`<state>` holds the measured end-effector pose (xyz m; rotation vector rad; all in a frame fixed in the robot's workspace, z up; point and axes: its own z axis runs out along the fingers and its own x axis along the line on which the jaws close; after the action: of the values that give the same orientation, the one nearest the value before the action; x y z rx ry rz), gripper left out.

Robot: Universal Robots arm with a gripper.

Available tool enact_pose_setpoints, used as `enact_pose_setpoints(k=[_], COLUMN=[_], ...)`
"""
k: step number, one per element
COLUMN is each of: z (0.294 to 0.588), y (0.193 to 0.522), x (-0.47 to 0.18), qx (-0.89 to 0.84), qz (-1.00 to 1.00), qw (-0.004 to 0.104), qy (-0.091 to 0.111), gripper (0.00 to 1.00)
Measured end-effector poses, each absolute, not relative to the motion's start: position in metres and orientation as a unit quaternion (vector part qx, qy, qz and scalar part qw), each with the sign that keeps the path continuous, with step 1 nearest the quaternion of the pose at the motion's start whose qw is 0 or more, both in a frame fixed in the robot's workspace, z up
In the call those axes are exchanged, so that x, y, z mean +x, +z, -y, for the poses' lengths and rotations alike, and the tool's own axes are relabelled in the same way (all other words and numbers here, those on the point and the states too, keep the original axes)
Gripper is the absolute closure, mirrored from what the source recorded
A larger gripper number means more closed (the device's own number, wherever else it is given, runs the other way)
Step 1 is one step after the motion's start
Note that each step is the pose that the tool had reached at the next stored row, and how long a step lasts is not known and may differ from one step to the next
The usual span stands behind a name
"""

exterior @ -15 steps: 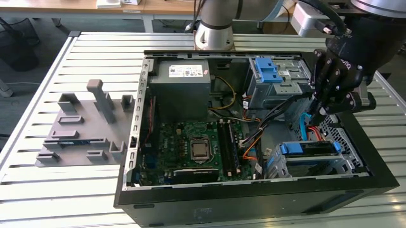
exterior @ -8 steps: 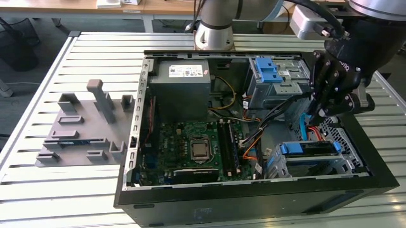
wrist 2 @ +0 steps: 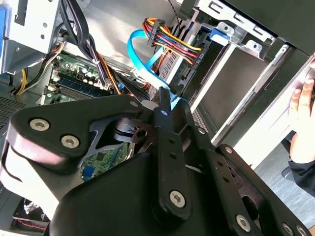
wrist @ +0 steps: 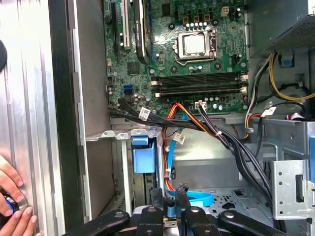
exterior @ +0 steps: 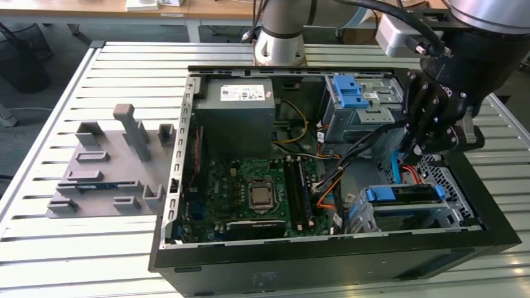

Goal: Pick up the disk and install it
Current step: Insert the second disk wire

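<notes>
One snag risk among cables

Loose cables (exterior: 329, 181) cross the case just left of the disk (exterior: 401, 195), which sits in the near-right bay. Above it the hand (exterior: 416, 148) hangs among wires. I cannot tell its grip, and pulling away could drag a connector loose.

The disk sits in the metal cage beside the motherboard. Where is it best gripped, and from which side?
Probably take the disk by its blue frame end, from above through the open side of the case: the cage walls cover its flat faces; only that blue edge stands bare.
</notes>
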<state>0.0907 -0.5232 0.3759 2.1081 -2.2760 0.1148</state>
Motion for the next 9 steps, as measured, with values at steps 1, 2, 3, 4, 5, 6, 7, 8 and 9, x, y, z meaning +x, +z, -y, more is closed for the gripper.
enact_pose_setpoints(k=[1,2,3,4,5,6,7,8,9], z=[0.5231,0.5231,0.5231,0.5231,0.5231,0.5231,0.523,0.523,0.523], y=[0.3752,0.3745,0.3736,0.3728,0.372,0.3711,0.3703,0.3695,0.3687], x=[0.0907,0.0907,0.0907,0.0907,0.0907,0.0907,0.0907,0.0907,0.0907], qx=[0.679,0.679,0.679,0.679,0.679,0.679,0.679,0.679,0.679], qz=[0.733,0.733,0.733,0.733,0.733,0.733,0.733,0.733,0.733], qw=[0.019,0.019,0.019,0.019,0.019,0.019,0.019,0.019,0.019], qy=[0.037,0.037,0.037,0.037,0.037,0.037,0.038,0.038,0.038], gripper=[0.75,0.75,0.75,0.75,0.75,0.75,0.75,0.75,0.75])
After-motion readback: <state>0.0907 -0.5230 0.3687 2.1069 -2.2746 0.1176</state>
